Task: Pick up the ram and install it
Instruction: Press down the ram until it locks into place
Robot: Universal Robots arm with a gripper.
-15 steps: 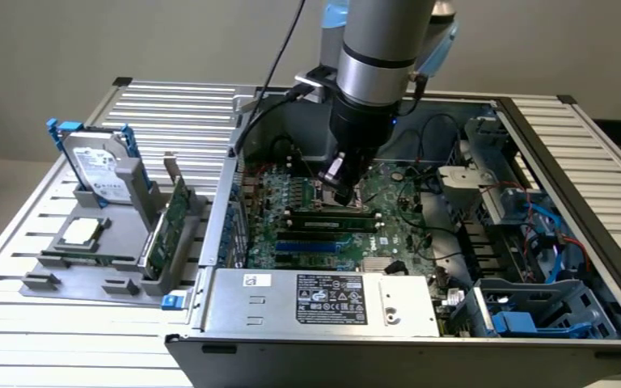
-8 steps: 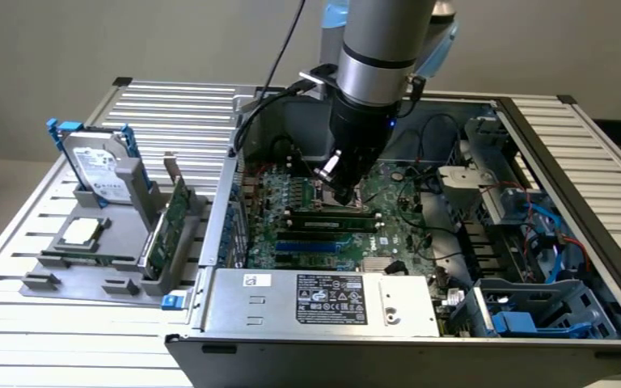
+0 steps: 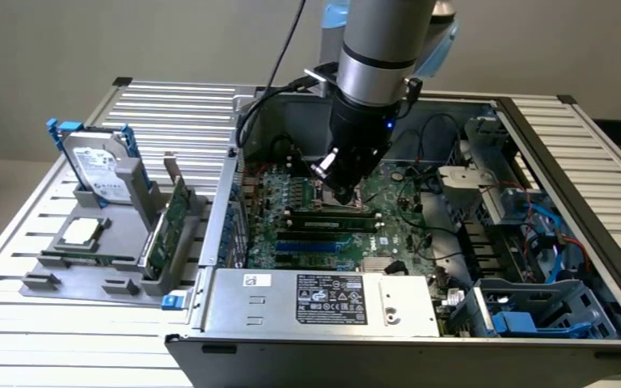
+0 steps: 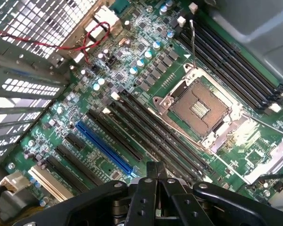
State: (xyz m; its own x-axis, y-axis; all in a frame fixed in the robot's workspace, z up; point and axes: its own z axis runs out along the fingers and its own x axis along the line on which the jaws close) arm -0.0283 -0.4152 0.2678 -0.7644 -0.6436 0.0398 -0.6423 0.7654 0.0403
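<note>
Exterior view looks down from above at the open computer case; wrist view looks closely down at its motherboard, which both share.

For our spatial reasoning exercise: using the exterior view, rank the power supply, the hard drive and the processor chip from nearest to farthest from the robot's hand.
1. Power supply: silver box inside the case, just below the hand.
2. Processor chip: on the grey tray, toward the exterior view's left.
3. Hard drive: upright at the tray's far-left corner; close to the chip's distance, so hard to call.
</note>
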